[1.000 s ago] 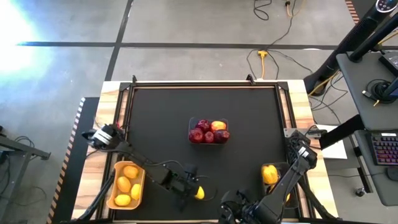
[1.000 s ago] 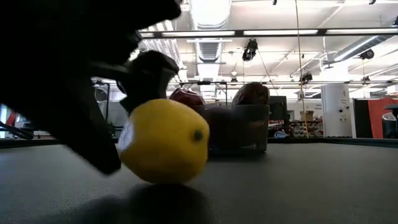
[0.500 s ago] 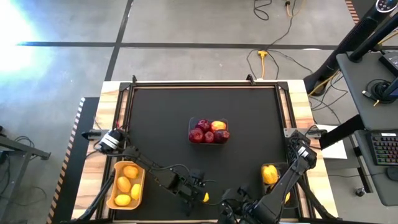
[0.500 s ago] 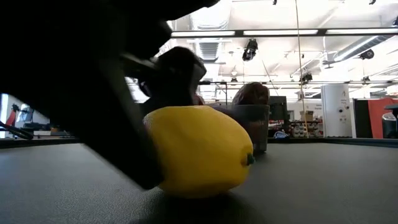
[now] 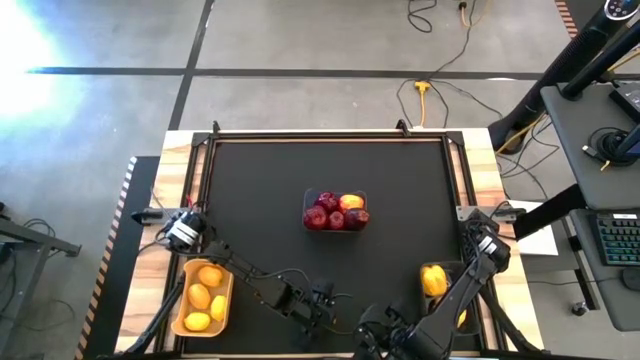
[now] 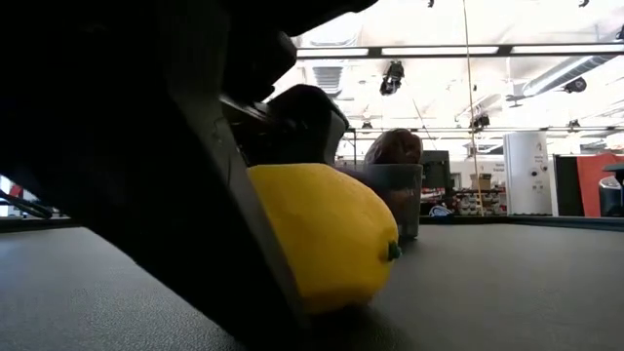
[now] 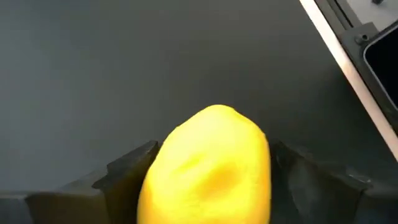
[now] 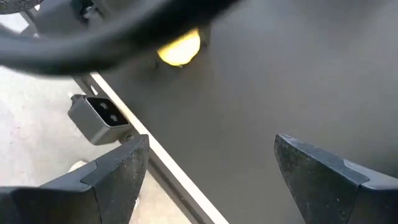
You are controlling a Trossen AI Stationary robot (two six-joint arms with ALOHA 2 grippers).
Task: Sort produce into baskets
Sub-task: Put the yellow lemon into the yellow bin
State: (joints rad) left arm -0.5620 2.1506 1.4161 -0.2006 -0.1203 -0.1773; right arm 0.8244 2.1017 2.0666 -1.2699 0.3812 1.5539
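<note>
A yellow lemon [image 7: 208,165] lies on its side on the black table mat near the table's near edge; it also shows in the low view [image 6: 331,234]. My left gripper [image 5: 320,303] is open, low over the lemon, with one finger on either side of it, and hides it in the high view. My right gripper [image 8: 211,180] is open and empty at the near edge, just right of the left one [image 5: 372,328]. The yellow-orange bin [image 5: 203,297] holds lemons. The clear bin [image 5: 335,211] holds red fruits. A yellow pepper [image 5: 433,280] lies in the dark bin at the right. My left gripper straddles the lemon across its width, slanting down from the table's far left. One finger [image 7: 134,168] lies against the lemon's side [image 7: 155,174]. The other finger [image 7: 308,177] stands a sliver off the opposite side. The lemon rests on the mat.
The table's near edge and its metal frame [image 8: 102,118] lie close to both grippers. The two arms are close together at the near middle. The clear bin with a red fruit [image 6: 393,146] stands behind the lemon. Bare mat lies between the bins.
My left gripper has moved toward the table's near edge and a little right, coming down over the lemon. The lemon has slid a short way toward the near edge and turned, so its tip now points right in the low view.
</note>
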